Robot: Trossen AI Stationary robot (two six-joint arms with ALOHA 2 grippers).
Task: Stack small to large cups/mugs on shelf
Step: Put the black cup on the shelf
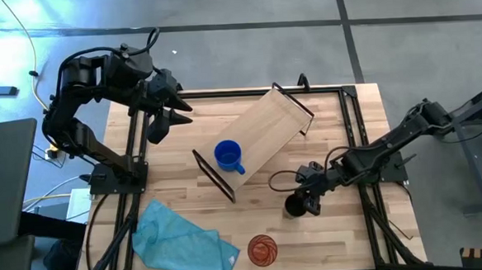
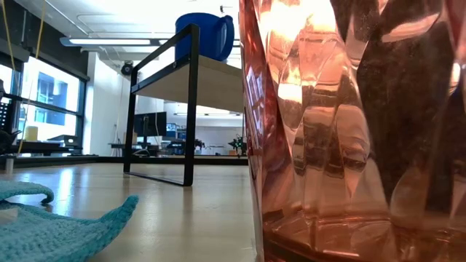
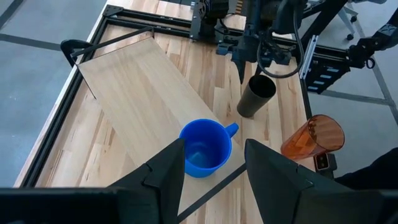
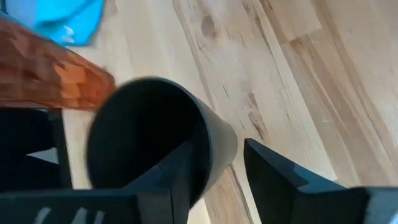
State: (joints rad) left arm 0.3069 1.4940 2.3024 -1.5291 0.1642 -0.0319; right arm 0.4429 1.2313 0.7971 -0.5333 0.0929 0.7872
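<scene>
The blue mug (image 1: pixel 228 156) stands upright on the near-left end of the light-wood shelf (image 1: pixel 266 134), which lies slantwise on the table. The black cup (image 1: pixel 295 205) stands on the table to the shelf's right. My right gripper (image 1: pixel 308 199) is open over its rim, one finger inside the cup (image 4: pixel 149 143) and one outside. The orange tumbler (image 1: pixel 262 250) stands near the table's near edge and fills the right half of the low view (image 2: pixel 349 131). My left gripper (image 1: pixel 167 114) is open and hovers over the table's far-left part, away from everything. My right gripper (image 4: pixel 217 180) comes at the black cup from above, with the cup's wall (image 4: pixel 214 152) between its fingers. Table shows between the outer finger (image 4: pixel 273 180) and the wall. Whether the inner finger (image 4: pixel 171 180) touches the wall I cannot tell. The cup rests on the table.
A teal cloth (image 1: pixel 180 241) lies crumpled at the near-left corner. Black rails (image 1: pixel 353 137) frame the tabletop. Black metal frames (image 1: pixel 214 176) close the shelf's two ends. Bare wood lies between the shelf and the near edge.
</scene>
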